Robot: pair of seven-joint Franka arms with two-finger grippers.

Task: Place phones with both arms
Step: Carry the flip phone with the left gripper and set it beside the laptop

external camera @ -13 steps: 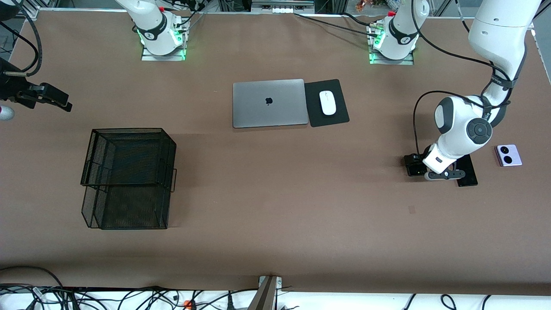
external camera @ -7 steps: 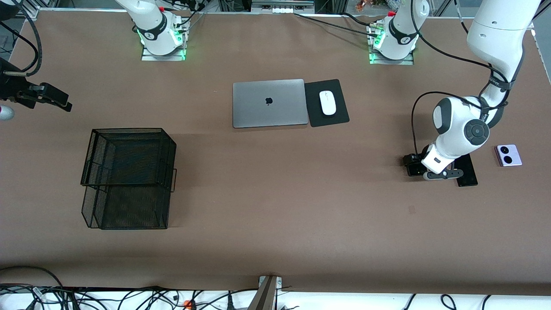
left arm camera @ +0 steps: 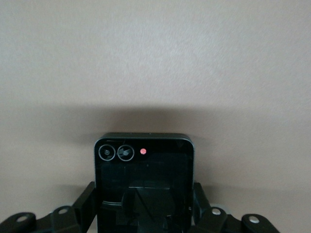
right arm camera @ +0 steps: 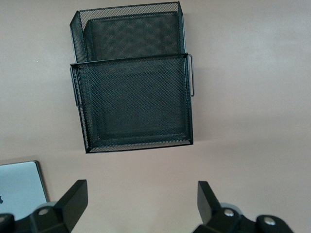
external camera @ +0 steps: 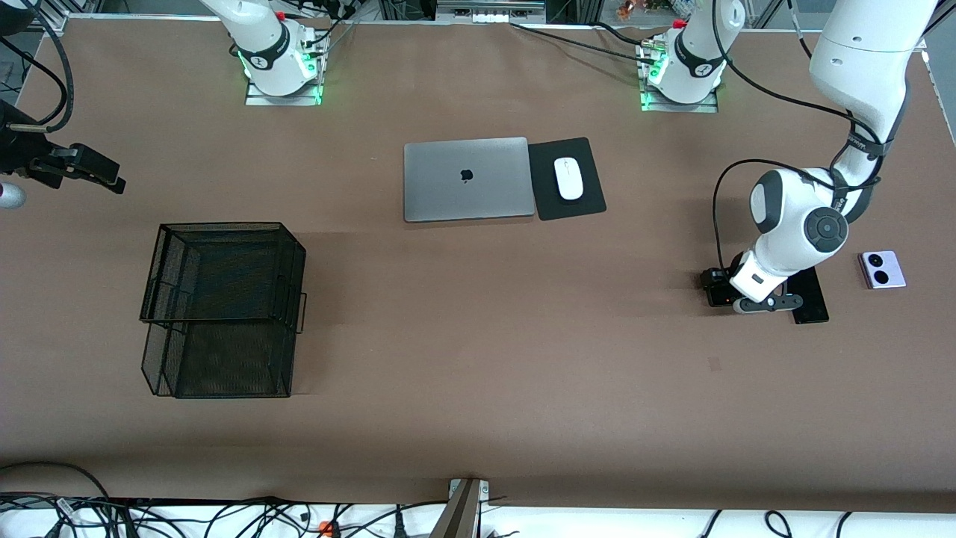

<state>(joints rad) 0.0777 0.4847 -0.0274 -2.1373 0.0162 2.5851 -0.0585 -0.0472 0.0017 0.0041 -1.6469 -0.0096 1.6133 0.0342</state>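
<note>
Right gripper (right arm camera: 138,204) waits spread wide at about 9 o'clock of the table, up over its right-arm end by the mesh basket (external camera: 221,306). You're at the grasp step: left gripper (left arm camera: 145,213) sits at about 3 o'clock, jaws pinched on the flip phone (left arm camera: 143,182) flat on the table, slab phone (external camera: 810,295) just beside it and lavender phone (external camera: 882,270) near at its 3 o'clock. Next you likely need a straight lift, clear of the slab, then carry toward the lavender phone.
</note>
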